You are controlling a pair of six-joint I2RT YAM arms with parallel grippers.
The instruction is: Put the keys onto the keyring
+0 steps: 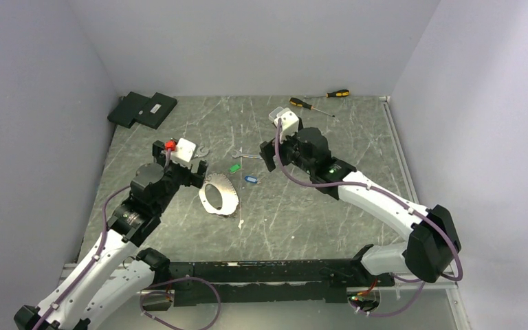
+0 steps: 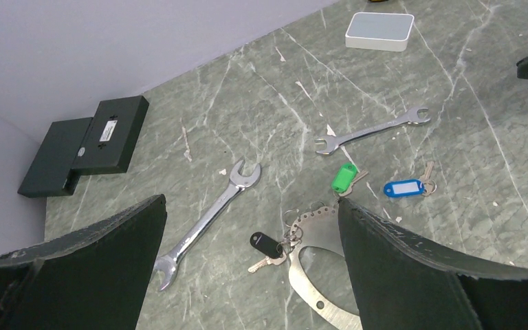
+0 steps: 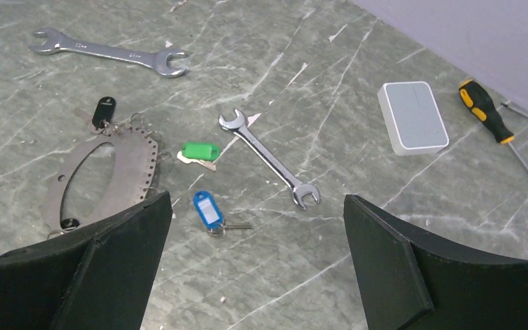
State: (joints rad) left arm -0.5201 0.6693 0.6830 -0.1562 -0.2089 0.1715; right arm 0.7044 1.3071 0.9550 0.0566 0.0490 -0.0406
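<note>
Top external view gives us the keyring (image 1: 218, 196), a pale grey oval loop lying flat on the tabletop (image 1: 330, 206) a little left of its middle. Two keys lie loose just beyond it toward the far edge: the green key (image 1: 234, 167), and to its right the blue key (image 1: 250, 179). They are apart from each other and from the loop. From the left wrist we see a black key (image 2: 265, 242) lying against the loop's rim among a few small wire rings; we cannot tell whether it hangs through a hole. The left pincer (image 2: 251, 204) stands wide with nothing between its fingers, over the left end of the keyring, and its right finger hides part of the loop. That finger does not touch it. The right pincer (image 3: 258, 198) is spread just as wide and is also empty, and the green and blue keys show between its fingers. The left spanner (image 2: 210, 220) lies just left of the keyring, and the far spanner (image 2: 371, 129) lies beyond the green key. Nearer the far edge we find a grey box (image 3: 412, 117) with a screwdriver (image 3: 485, 110) beside it. Two black blocks (image 1: 142, 110) sit in the far left corner.
</note>
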